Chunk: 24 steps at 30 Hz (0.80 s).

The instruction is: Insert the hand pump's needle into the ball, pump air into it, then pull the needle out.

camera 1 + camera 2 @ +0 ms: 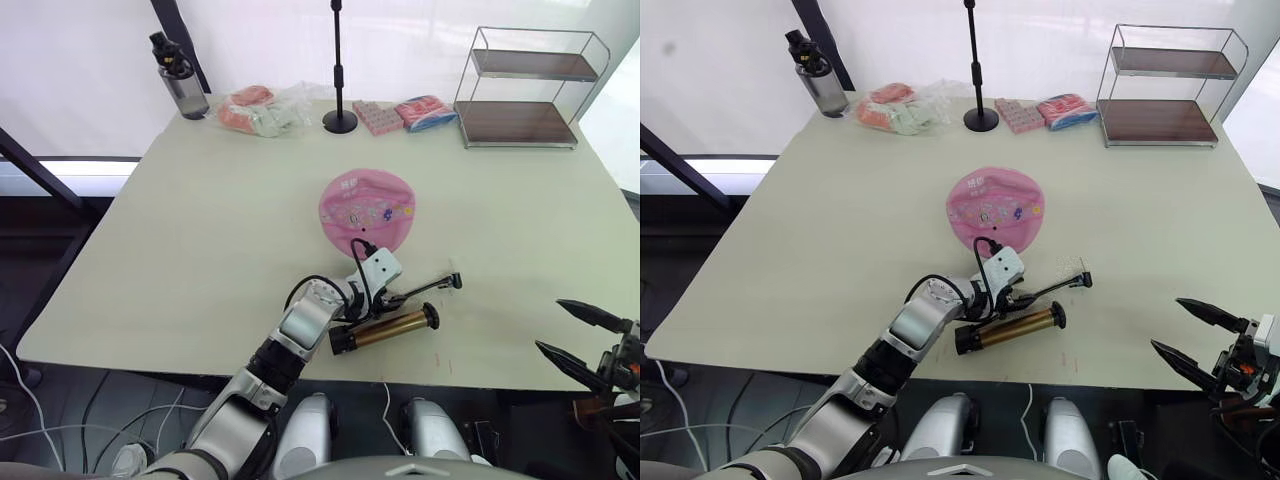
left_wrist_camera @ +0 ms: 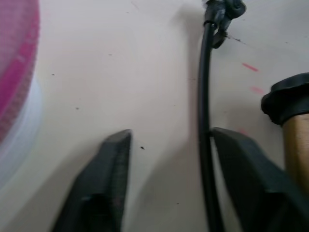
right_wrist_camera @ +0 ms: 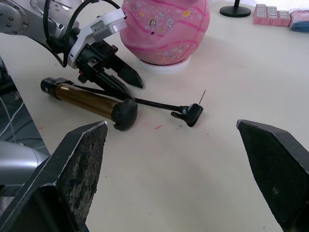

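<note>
The ball [image 1: 366,209] sits near the middle of the counter [image 1: 180,260], resting on a pale ring visible in the right wrist view. Nearer the robot, the hand pump [image 1: 385,330] lies on its side on the counter, its gold-bronze cylinder capped in black at both ends. Its thin black hose [image 3: 154,102] runs along the counter from the pump to a black fitting, from which the needle [image 3: 203,96] stands up, pointing away from the surface and well apart from the ball.

The left gripper [image 1: 405,297] is low over the counter between the ball and the pump, its two black fingers parted and holding nothing. In the left wrist view the hose passes between the fingers [image 2: 104,183], just beside the inner face of one of them; whether it touches cannot be told. The pump's black end cap lies just outside that finger.

The right gripper [image 1: 582,334] hangs at the near right edge of the counter, well apart from the pump and ball, its fingers spread wide and empty.

Along the far edge of the counter stand a dark bottle [image 1: 180,80], a clear bag of pink and pale items [image 1: 262,110], a black stand with a round base [image 1: 339,118], two small pink packs [image 1: 405,113] and a two-tier wire shelf [image 1: 528,88].
</note>
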Motion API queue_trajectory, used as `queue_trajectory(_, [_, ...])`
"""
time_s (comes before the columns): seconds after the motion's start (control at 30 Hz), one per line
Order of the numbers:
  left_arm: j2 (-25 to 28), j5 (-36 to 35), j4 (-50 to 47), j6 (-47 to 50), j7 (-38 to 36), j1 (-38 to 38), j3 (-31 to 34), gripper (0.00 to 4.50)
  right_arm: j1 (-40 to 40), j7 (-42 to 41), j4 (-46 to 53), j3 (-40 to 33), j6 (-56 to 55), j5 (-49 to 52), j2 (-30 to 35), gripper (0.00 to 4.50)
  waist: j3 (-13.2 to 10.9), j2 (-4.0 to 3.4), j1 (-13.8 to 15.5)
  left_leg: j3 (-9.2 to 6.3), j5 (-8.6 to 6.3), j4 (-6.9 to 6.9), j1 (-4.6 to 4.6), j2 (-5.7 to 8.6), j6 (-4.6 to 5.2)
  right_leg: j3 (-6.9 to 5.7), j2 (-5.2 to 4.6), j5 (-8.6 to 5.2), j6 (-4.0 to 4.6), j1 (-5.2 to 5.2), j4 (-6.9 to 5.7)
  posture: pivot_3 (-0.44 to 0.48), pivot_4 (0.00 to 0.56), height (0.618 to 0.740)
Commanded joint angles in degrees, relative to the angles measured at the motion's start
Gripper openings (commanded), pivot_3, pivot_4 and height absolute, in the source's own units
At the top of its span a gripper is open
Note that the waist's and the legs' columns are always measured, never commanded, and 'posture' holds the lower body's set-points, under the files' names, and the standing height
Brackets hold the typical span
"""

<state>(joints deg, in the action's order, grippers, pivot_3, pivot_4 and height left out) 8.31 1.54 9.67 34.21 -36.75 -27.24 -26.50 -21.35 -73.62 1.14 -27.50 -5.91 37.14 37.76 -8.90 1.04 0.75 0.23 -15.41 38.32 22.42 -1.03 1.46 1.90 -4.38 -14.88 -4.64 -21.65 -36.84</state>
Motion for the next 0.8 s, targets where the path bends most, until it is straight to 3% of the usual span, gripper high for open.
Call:
queue_trajectory(0.03, [-0.4, 0.5, 1.1, 0.4, -0.5, 0.1, -1.2, 1.59, 0.2, -0.4, 0.2, -1.7, -1.4, 0.6, -0.3, 4.5, 0.0, -0.01, 0.0, -0.06, 0.0, 0.01, 0.02, 0.0, 0.0, -0.06, 0.0, 0.0, 0.0, 0.0, 0.0, 0.0, 0.15, 0.736])
queue_trajectory(0.47, [-1.6, -0.1, 2.3, 0.3, -2.0, 0.3, -1.3, 1.59, 0.3, -1.1, -0.3, -1.7, -1.9, 0.7, -0.3, 4.5, 0.2, -0.34, 0.1, -0.43, 0.0, 0.08, 0.18, 0.1, 0.0, -0.39, -0.06, 0.0, 0.01, 0.04, 0.0, 0.0, 0.15, 0.736])
queue_trajectory(0.63, [-1.9, -0.7, 2.0, -0.7, -2.8, 0.6, -0.7, 0.02, 0.5, -1.4, -0.5, -1.7, -1.9, 0.6, -0.3, 4.5, 0.2, -0.35, 0.1, -0.45, 0.0, 0.08, 0.2, 0.12, 0.0, -0.42, -0.07, 0.0, 0.01, 0.05, 0.0, 0.0, 0.15, 0.736])
queue_trajectory(0.8, [-1.7, -0.3, 1.8, -2.9, -3.8, 0.7, -1.2, 0.02, 0.7, -1.3, -0.3, -1.3, -1.8, 0.5, -0.6, 4.5, 0.2, -0.35, 0.1, -0.5, 0.0, 0.08, 0.22, 0.12, 0.0, -0.46, -0.06, -0.01, 0.01, 0.05, 0.0, 0.0, 0.15, 0.736])
